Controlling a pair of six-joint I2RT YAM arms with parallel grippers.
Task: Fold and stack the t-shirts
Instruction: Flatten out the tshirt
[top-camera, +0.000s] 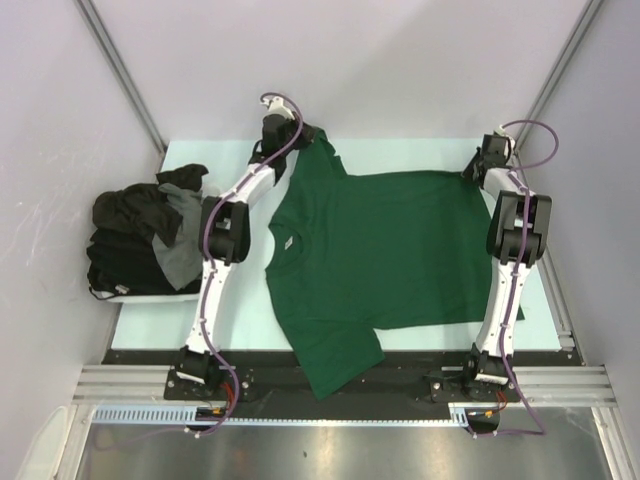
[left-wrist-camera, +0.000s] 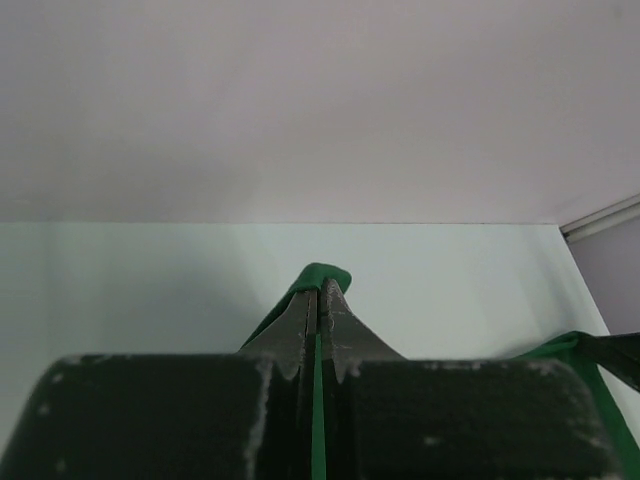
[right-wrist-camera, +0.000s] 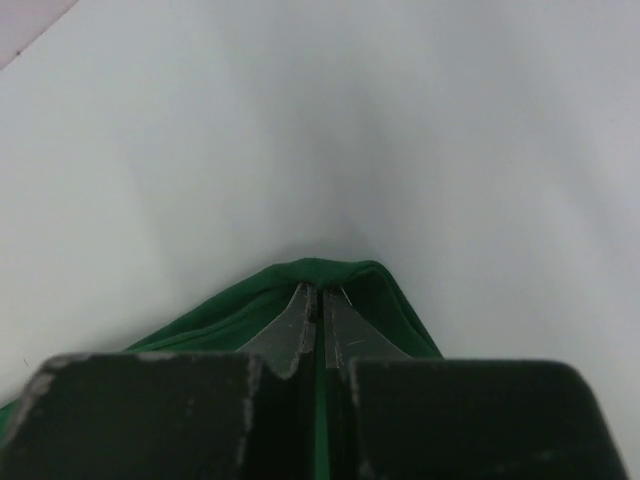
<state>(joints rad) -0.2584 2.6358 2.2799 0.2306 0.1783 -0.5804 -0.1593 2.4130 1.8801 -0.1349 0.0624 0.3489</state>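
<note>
Green t-shirt (top-camera: 400, 250): light, limp cotton, likely to sag and crease; your left gripper (left-wrist-camera: 320, 292) and right gripper (right-wrist-camera: 321, 297) each pinch a far-edge fold, sound holding points.

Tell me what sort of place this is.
Most likely a robotics lab test cell: plain white enclosure panels, the left arm and right arm bolted to an aluminium rail, and a pale table with a green t-shirt spread beside a dark pile.
</note>
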